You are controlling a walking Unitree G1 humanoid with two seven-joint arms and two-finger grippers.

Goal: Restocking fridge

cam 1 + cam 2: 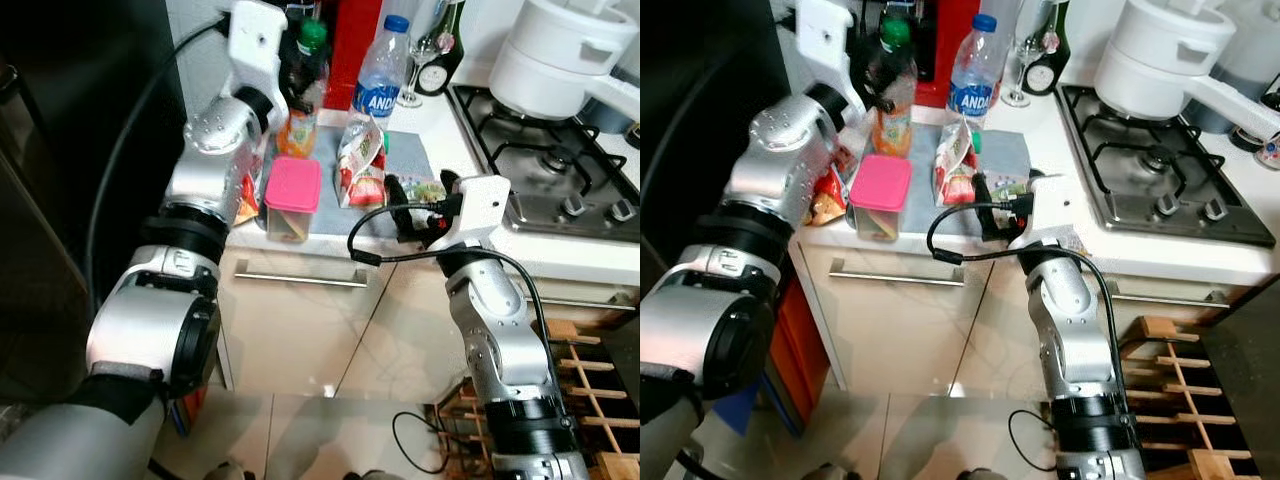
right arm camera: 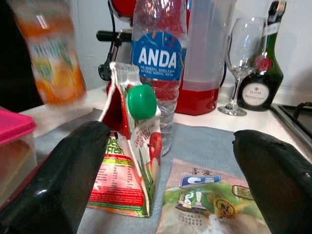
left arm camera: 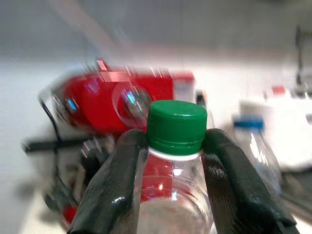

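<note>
My left gripper point(image 3: 175, 146) is shut on the neck of a juice bottle point(image 1: 298, 105) with a green cap point(image 3: 176, 126) and an orange label. It holds the bottle upright over the back left of the counter. The bottle looks blurred in the right wrist view, and I cannot tell whether it touches the counter. My right gripper point(image 1: 420, 208) stands open at the counter's front edge. Its fingers point(image 2: 63, 175) reach over a flat green packet point(image 2: 209, 200). A red carton point(image 1: 362, 160) with a green cap and a pink-lidded container point(image 1: 292, 195) sit on a grey mat point(image 1: 405, 150).
A blue-capped water bottle point(image 1: 380, 75), a wine glass point(image 1: 415, 60) and a dark bottle point(image 1: 445, 45) stand at the back. A hob point(image 1: 545, 150) with a white pot point(image 1: 560, 50) lies to the right. The dark fridge point(image 1: 60, 150) is on the left, and a wooden rack point(image 1: 585, 385) is at the lower right.
</note>
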